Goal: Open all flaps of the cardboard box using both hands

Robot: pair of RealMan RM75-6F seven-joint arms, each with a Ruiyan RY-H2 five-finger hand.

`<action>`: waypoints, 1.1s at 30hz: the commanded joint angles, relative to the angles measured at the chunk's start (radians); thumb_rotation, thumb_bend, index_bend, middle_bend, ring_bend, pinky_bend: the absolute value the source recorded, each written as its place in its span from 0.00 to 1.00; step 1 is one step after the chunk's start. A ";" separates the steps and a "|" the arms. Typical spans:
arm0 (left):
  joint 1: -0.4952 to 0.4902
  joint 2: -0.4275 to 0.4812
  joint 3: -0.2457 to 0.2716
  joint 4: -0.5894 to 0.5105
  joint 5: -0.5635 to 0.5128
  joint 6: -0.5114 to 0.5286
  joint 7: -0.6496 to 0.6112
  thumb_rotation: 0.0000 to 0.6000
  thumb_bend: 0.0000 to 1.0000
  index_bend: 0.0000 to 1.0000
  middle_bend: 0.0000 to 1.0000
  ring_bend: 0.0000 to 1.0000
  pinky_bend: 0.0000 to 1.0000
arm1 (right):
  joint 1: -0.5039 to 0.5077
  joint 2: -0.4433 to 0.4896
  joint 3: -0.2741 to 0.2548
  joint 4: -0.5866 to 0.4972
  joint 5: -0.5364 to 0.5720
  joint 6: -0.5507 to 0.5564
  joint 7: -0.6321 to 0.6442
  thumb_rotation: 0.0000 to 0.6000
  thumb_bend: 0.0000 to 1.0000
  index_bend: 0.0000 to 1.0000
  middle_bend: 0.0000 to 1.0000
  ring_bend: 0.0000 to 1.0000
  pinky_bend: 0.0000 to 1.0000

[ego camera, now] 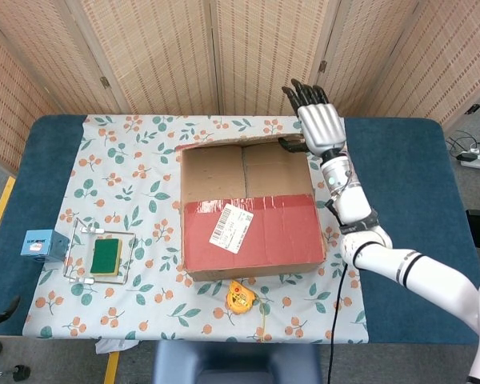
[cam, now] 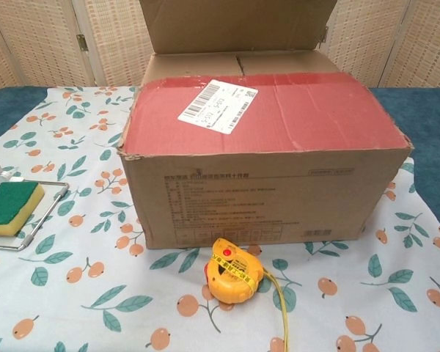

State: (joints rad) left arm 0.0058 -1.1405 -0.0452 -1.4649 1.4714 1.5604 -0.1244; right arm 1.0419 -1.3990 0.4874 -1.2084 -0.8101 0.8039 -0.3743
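The cardboard box (ego camera: 252, 256) stands mid-table on the flowered cloth. Its far flap (cam: 238, 26) stands upright, brown inside facing me, and the inner flaps (cam: 235, 62) lie flat below it. The near red flap (ego camera: 252, 232), with a white label (cam: 216, 99), lies closed. My right hand (ego camera: 314, 120) is at the raised flap's top right corner, fingers straight and apart, thumb hooked over the flap's edge. In the chest view that hand is out of frame above the top edge. My left hand (ego camera: 0, 312) shows only as slivers at the far left edge, thumb apart from the fingers, holding nothing.
A yellow tape measure (cam: 235, 275) lies right in front of the box. At the left are a wire rack holding a green sponge (ego camera: 106, 256) and a small blue box (ego camera: 40, 244). A folding screen stands behind the table.
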 commanded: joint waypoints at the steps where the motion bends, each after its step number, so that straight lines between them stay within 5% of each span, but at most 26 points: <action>1: 0.000 0.004 -0.006 0.000 -0.009 -0.003 -0.015 1.00 0.34 0.00 0.01 0.00 0.00 | 0.107 -0.066 0.036 0.202 0.090 -0.061 -0.012 0.74 0.34 0.03 0.00 0.00 0.00; 9: -0.008 0.006 -0.015 0.016 -0.042 -0.040 -0.030 1.00 0.34 0.00 0.01 0.00 0.00 | 0.210 -0.180 0.056 0.593 0.144 -0.172 0.046 0.75 0.34 0.03 0.00 0.00 0.00; 16: -0.014 0.003 -0.017 0.020 -0.055 -0.061 -0.012 1.00 0.35 0.00 0.01 0.00 0.00 | 0.172 -0.172 -0.022 0.619 -0.045 -0.177 0.200 0.75 0.34 0.03 0.00 0.00 0.00; 21: -0.012 -0.001 -0.017 0.013 -0.052 -0.052 0.005 1.00 0.35 0.00 0.01 0.00 0.00 | 0.065 -0.021 -0.031 0.334 -0.113 -0.173 0.331 0.75 0.34 0.03 0.00 0.00 0.00; 26: -0.017 -0.004 -0.016 0.011 -0.049 -0.059 0.020 1.00 0.35 0.00 0.01 0.00 0.00 | -0.122 0.282 0.009 -0.199 -0.089 -0.310 0.567 0.74 0.34 0.03 0.00 0.00 0.00; 33: -0.031 -0.011 -0.020 0.015 -0.062 -0.088 0.034 1.00 0.35 0.00 0.01 0.00 0.00 | -0.310 0.453 0.106 -0.446 -0.163 -0.424 0.870 0.74 0.34 0.03 0.00 0.00 0.00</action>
State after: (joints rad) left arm -0.0235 -1.1505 -0.0634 -1.4508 1.4110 1.4746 -0.0916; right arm 0.8938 -1.1114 0.5250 -1.4842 -0.9203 0.4853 0.2746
